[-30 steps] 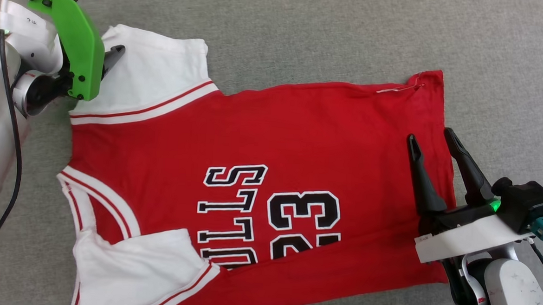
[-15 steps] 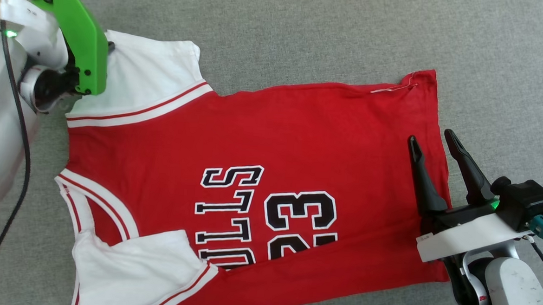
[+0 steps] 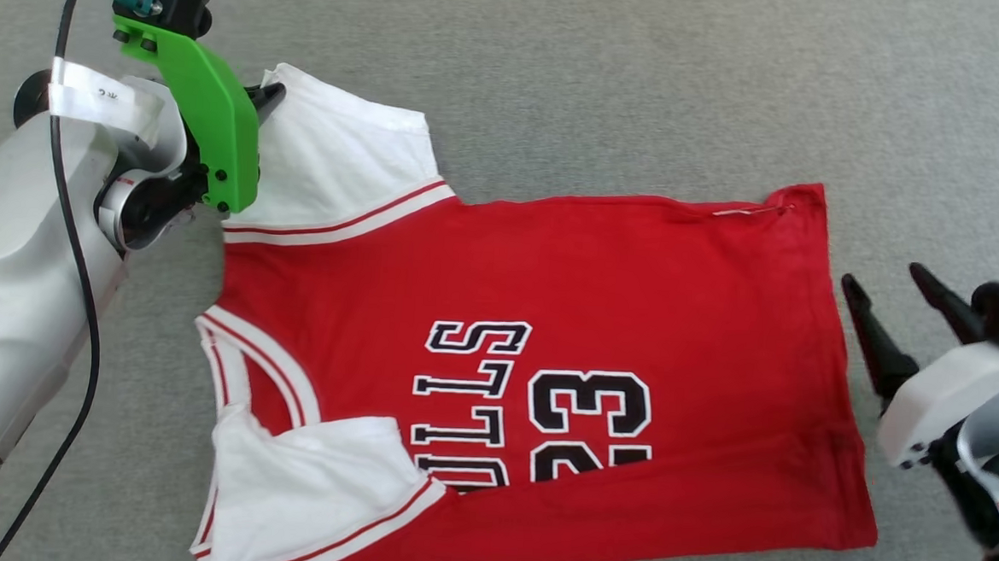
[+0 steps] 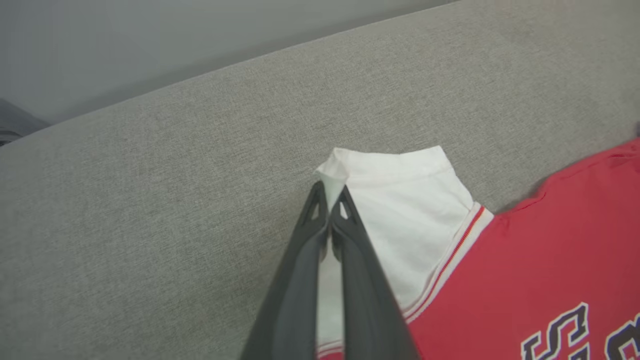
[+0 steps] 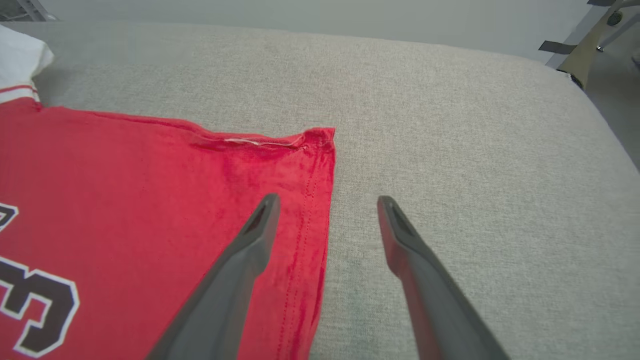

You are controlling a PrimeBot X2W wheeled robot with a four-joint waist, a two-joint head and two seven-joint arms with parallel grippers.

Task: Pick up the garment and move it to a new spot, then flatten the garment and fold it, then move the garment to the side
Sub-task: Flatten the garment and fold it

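The garment point(image 3: 551, 283), a red jersey with white sleeves and black "BULLS 23" lettering, lies on a grey cushioned surface with its near side folded in over part of the lettering. Its collar points left and its hem right. My left gripper point(image 3: 271, 96) is shut on the far corner of the far white sleeve point(image 4: 400, 200), and in the left wrist view the left gripper point(image 4: 329, 192) has white cloth pinched between its tips. My right gripper point(image 3: 882, 277) is open beside the hem. In the right wrist view the right gripper point(image 5: 328, 200) straddles the hem edge of the garment point(image 5: 125, 190), one finger over the red cloth and one over the bare surface.
The grey cushioned surface point(image 3: 647, 83) stretches beyond the jersey on the far side and to the right. Its far edge point(image 4: 150, 92) runs close behind the held sleeve. Its rounded right edge point(image 5: 600, 130) drops to the floor, where a stand point(image 5: 575, 65) shows.
The head camera has shifted, so the whole scene sits differently. My right gripper has drawn back from over the hem to just beside it. My left gripper stays at the sleeve corner.
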